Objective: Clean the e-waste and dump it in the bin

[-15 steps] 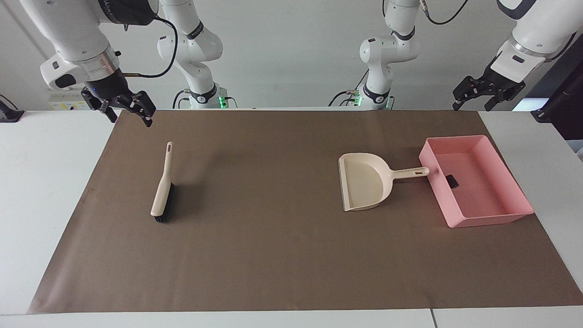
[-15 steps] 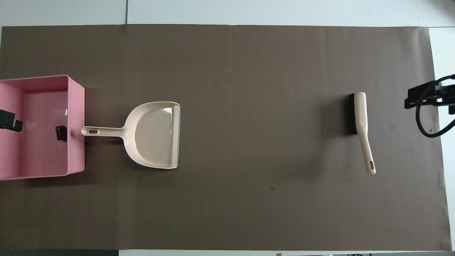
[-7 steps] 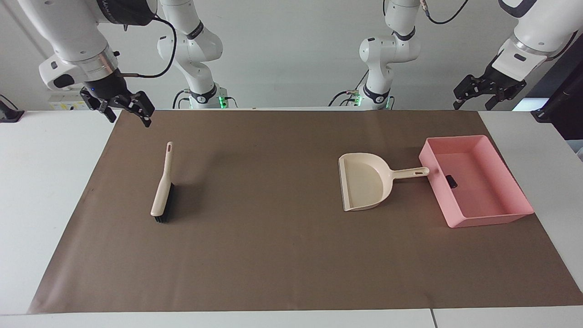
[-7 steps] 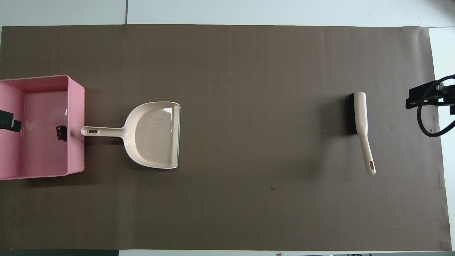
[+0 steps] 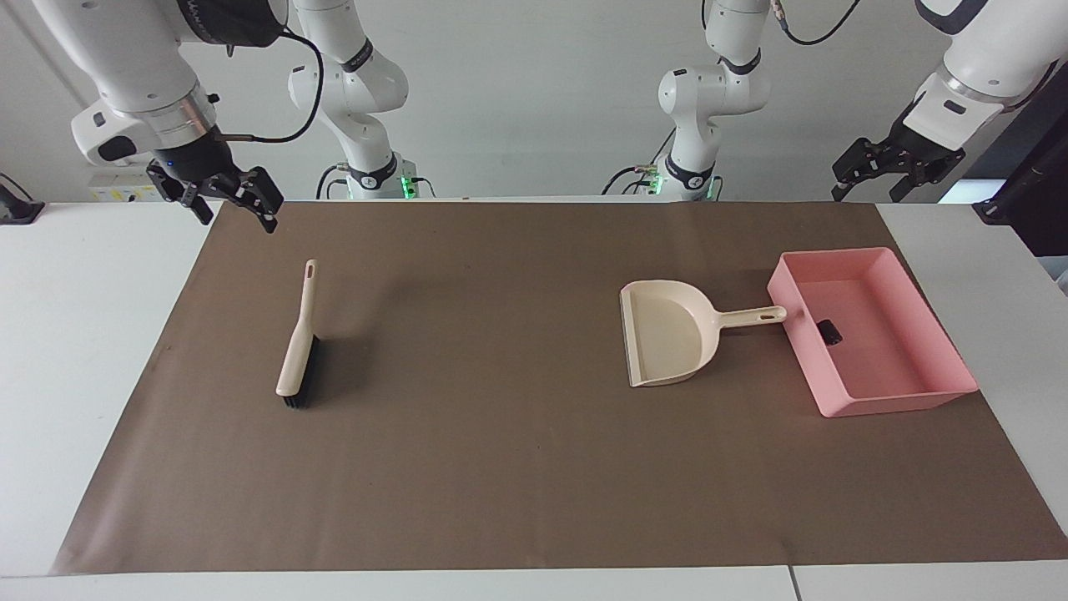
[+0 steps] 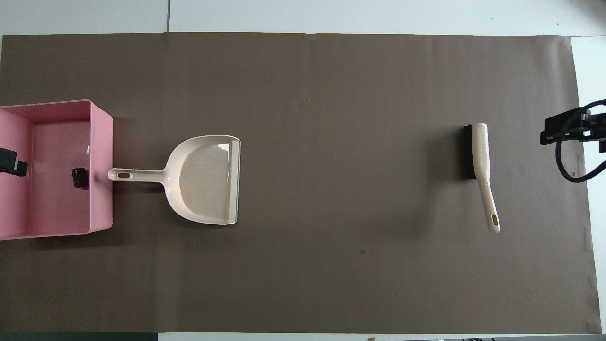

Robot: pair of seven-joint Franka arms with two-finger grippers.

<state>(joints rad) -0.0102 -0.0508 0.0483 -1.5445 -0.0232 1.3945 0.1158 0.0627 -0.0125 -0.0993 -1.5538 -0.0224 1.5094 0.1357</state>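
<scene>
The pink bin (image 5: 897, 402) stands on the brown mat toward the left arm's end of the table; it also shows in the overhead view (image 6: 102, 142). One small black block of e-waste (image 5: 828, 331) lies inside it (image 6: 79, 177). The whitish bit with a green end is not in view. My left gripper (image 5: 866, 194) is open and empty, raised over the mat's edge nearest the robots. My right gripper (image 5: 238, 213) is open and empty, raised over the mat's corner toward the right arm's end.
A beige dustpan (image 5: 672, 334) lies beside the bin, its handle touching the bin's wall (image 6: 203, 180). A beige brush with black bristles (image 5: 298, 346) lies toward the right arm's end (image 6: 480, 156). The brown mat (image 5: 501, 467) covers most of the table.
My left gripper has not moved. My right gripper has barely moved. The bin, dustpan and brush have not moved.
</scene>
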